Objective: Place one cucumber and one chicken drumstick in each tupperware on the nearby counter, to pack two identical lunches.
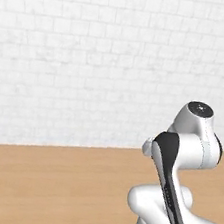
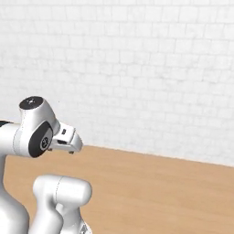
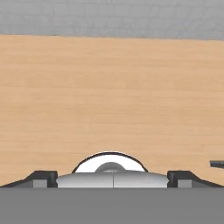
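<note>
Bare wooden floor beneath the wide-parted jaws.

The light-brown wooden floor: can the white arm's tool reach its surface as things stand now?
No. In the hand view the open tool faces bare wood of the light-brown wooden floor, well below it.

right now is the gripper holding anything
Nothing is held: the gripper has its jaws wide apart over bare floor.
</note>
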